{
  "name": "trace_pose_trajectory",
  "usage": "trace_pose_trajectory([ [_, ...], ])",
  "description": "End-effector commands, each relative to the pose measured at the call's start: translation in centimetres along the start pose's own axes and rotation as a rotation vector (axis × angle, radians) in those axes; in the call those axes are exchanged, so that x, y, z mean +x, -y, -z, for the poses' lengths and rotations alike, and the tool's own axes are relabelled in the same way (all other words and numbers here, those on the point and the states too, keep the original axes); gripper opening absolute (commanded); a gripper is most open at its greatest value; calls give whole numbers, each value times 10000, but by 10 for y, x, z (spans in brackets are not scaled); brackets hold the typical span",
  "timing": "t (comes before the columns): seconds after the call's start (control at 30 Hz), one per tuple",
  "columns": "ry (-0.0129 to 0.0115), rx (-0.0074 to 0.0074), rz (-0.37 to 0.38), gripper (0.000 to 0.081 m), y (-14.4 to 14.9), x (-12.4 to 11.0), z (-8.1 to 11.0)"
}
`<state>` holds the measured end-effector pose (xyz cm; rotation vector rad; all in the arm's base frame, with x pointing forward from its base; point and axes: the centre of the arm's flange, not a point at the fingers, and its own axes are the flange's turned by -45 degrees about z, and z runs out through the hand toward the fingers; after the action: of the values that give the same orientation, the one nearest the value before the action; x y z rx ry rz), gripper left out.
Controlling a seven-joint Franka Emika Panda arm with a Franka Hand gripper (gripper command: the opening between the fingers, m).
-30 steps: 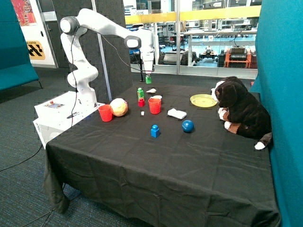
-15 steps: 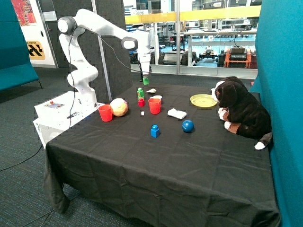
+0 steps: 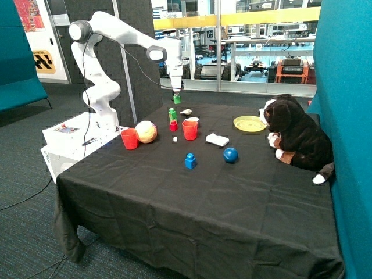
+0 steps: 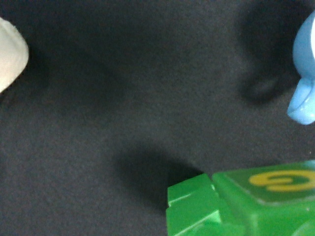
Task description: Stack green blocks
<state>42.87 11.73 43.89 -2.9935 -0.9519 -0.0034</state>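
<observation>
My hand (image 3: 176, 96) is gripping one small bright green plastic block (image 3: 176, 99) in the air, near the green-on-red stack (image 3: 172, 118); I'd centre it directly above, then lower slowly.

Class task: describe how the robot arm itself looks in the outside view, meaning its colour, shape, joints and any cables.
The arm is glossy white, built from rounded tubular segments with dark grey joint caps. It rises from a white box-like base beside the table. A thin dark cable hangs along it toward the wrist. The gripper is small and pale; its finer details are too small to make out.
</observation>
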Motion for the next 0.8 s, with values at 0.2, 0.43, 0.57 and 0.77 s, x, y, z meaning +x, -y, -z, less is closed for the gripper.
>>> trace_pose_trajectory([
  [0.2,22,3,-62,0,4,-14,-7],
  [0.43,22,3,-135,0,3,-22,-11],
  [0.57,22,3,-143,0,2,-24,-12],
  [0.77,22,3,-93,0,2,-25,-13],
])
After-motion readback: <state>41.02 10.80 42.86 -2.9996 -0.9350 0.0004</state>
